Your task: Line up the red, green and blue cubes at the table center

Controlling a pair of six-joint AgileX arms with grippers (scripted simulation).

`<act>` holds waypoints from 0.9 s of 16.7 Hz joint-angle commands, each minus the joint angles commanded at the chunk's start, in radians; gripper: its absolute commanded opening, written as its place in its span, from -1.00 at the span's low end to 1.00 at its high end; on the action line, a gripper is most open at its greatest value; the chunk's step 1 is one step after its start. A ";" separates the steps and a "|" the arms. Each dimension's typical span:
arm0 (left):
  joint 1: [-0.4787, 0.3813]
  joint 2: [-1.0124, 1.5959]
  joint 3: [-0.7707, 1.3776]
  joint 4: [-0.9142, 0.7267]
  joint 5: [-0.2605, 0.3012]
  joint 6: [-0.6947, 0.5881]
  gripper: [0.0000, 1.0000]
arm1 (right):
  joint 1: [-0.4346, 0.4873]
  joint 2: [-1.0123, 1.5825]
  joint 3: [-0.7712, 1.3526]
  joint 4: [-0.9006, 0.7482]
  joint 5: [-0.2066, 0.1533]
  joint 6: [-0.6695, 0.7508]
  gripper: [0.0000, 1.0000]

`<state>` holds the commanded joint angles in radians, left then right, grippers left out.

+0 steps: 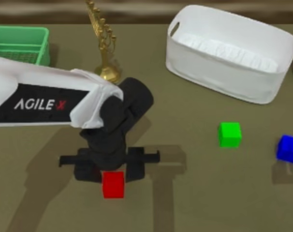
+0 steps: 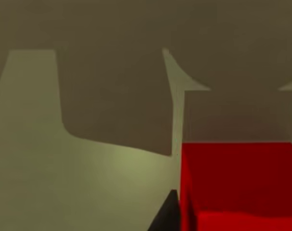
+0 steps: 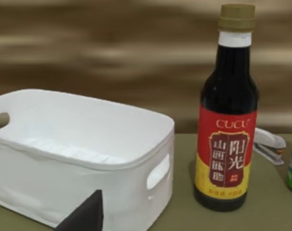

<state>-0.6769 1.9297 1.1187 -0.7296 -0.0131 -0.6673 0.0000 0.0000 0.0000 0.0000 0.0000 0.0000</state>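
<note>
- My left jaws [image 1: 112, 169] are low over the counter [image 1: 209, 193], left of middle, with the red cube [image 1: 113, 184] between the fingers. Whether they clench it or only straddle it, I cannot tell.
- The green cube [image 1: 230, 134] sits right of centre, and the blue cube [image 1: 288, 148] lies beyond it near the right edge, both loose and well apart from red.
- My right arm is parked out of the top view, facing a white tub [image 3: 83, 144] and a sauce bottle [image 3: 229, 120].
- No row formed yet; all three placements look to remain.
</note>
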 joint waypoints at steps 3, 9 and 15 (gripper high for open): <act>0.000 0.000 0.000 0.000 0.000 0.000 0.96 | 0.000 0.000 0.000 0.000 0.000 0.000 1.00; 0.000 0.000 0.000 0.000 0.000 0.000 1.00 | 0.000 0.000 0.000 0.000 0.000 0.000 1.00; 0.003 -0.018 0.029 -0.042 0.000 -0.003 1.00 | 0.000 0.000 0.000 0.000 0.000 0.000 1.00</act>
<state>-0.6741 1.9115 1.1481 -0.7713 -0.0135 -0.6703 0.0000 0.0000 0.0000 0.0000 0.0000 0.0000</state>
